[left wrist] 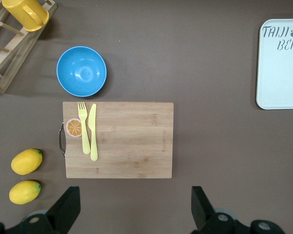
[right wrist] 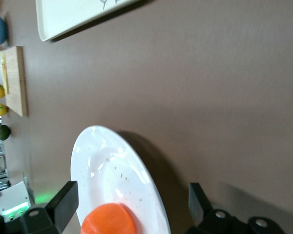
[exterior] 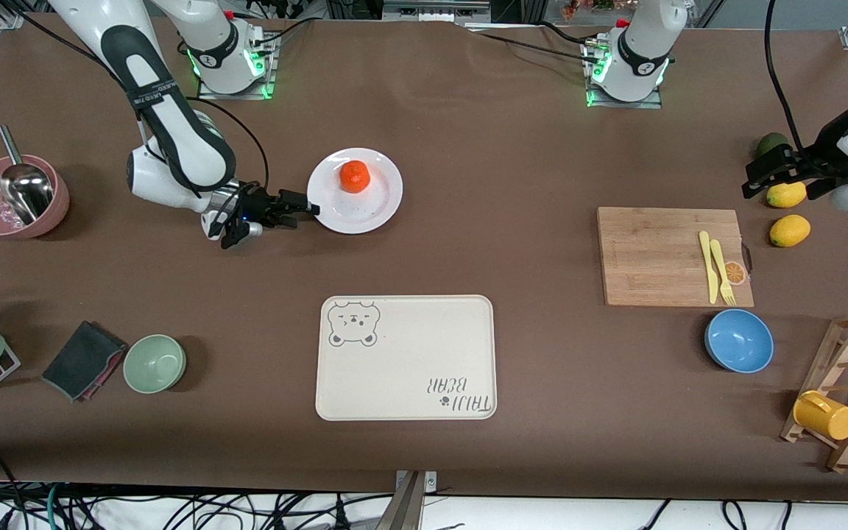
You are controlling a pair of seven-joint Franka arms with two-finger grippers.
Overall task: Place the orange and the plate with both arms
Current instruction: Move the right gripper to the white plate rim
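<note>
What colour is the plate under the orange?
White, faintly speckled; the plate holding the orange shows best in the front view.

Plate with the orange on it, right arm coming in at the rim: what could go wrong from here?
1. The orange sits loose on the plate. If the right gripper, jaws open at the rim, lifts that edge and tilts it, the fruit may roll off.
2. A grip on the thin rim alone could slip.
3. The left gripper waits high up beside the cutting board with jaws open; descending onto the board could knock it.
</note>
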